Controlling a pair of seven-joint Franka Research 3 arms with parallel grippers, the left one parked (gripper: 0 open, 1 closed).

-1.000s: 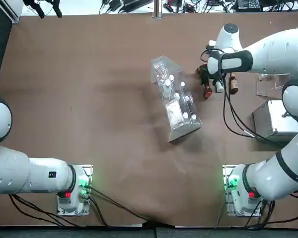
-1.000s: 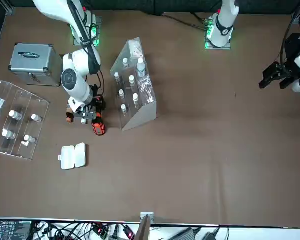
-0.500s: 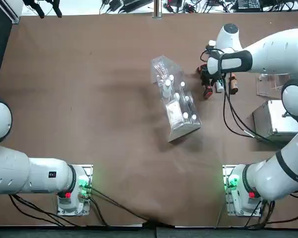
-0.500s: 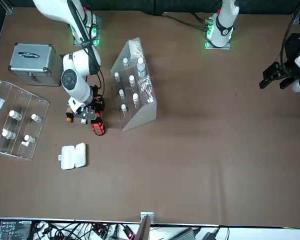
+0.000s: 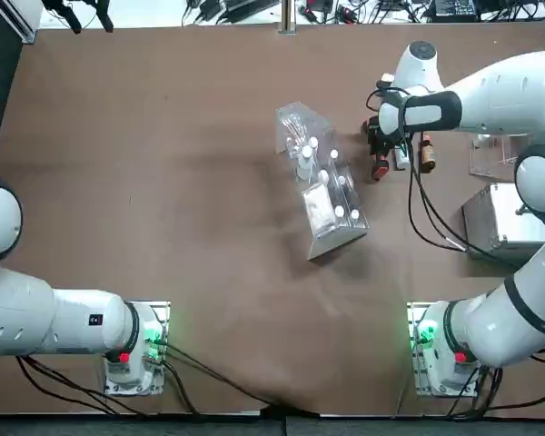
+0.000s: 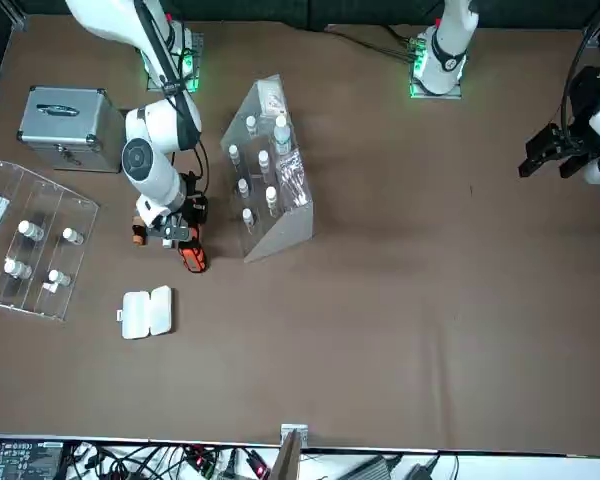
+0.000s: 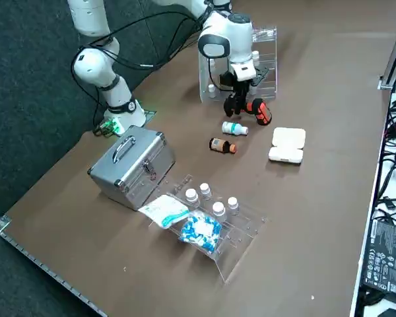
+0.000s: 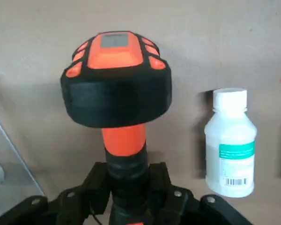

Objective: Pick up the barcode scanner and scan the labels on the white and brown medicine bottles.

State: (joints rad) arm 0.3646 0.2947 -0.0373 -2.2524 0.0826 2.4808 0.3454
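Satin metal, clear plastic
In the right side view, from the satin metal case (image 7: pixel 133 165), the matt black right gripper (image 7: pixel 248 106) is at two o'clock, the glossy plastic rack (image 7: pixel 230 252) at four.

Barcode scanner (image 8: pixel 116 93) in the right gripper (image 8: pixel 130 180), right of the central vial rack (image 5: pixel 322 186). To the gripper's right, two medicine bottles (image 7: pixel 235 129) lie side by side; farther right, a second vial rack (image 7: pixel 234 247) holds vials and bags. Aluminium case (image 7: pixel 133 165): nearer the arm bases. Open hinged box (image 7: pixel 287 144): beyond the bottles.
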